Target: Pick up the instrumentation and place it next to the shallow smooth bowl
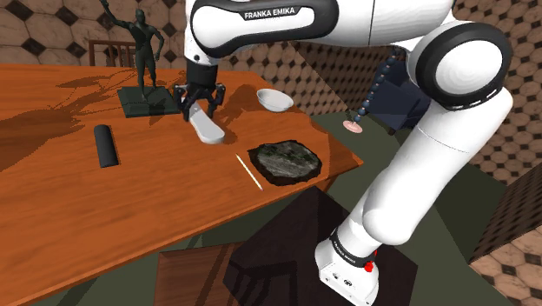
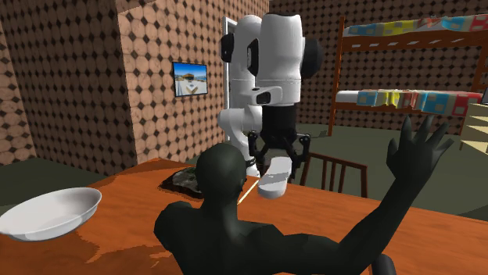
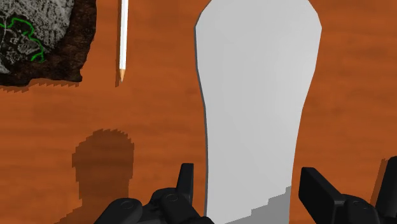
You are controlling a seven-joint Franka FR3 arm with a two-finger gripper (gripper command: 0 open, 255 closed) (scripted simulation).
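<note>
Your gripper [image 3: 247,184] is open around the near end of the white instrument [image 3: 257,95]. One finger stands off each long edge, and the body runs out ahead between them. It still lies on the table [image 1: 52,200], not yet grasped. Farther out are the pencil [image 3: 122,38] and the white bowl [image 1: 274,100], well apart.

White arm [image 1: 408,174] with dark joints, "FRANKA EMIKA" lettering and a black gripper [image 1: 202,108].

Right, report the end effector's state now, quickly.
End effector: open around the plain white, flat, elongated object, with a black finger on either side of it.
</note>
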